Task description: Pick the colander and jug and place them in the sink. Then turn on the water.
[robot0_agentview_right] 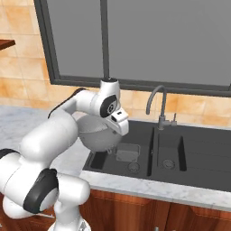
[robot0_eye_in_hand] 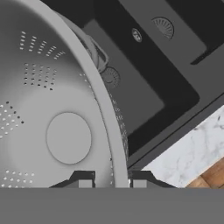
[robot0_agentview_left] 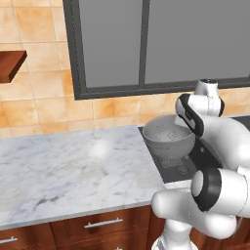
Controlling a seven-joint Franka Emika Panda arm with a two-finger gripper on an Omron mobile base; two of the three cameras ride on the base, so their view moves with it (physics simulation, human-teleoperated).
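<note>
Closest to the hand camera, the gripper (robot0_eye_in_hand: 112,177) straddles the rolled rim of the colander (robot0_eye_in_hand: 57,127), one dark fingertip (robot0_eye_in_hand: 83,177) inside the bowl and the other outside it, clenched on that thin edge. Pinching the rim looks like the sensible hold, since the bowl is far too wide for the jaws to span, and it lets the bowl hang to one side of the hand. From the base cameras the colander (robot0_agentview_left: 168,138) is lifted clear of the marble counter (robot0_agentview_left: 73,166) and hangs above the near left basin of the black sink (robot0_agentview_right: 189,158), with the drain (robot0_eye_in_hand: 110,77) showing below its wall. I judge this to be the carry-and-lower step for the second of the two items; the faucet (robot0_agentview_right: 158,106) stands apart at the back, with no stream running from it. The arm reaches forward from the base with its elbow bent low, forearm crossing in front of the counter, and the wrist turned down so the hand points into the basin. The jug can be made out in the near left basin, beside the drain.
</note>
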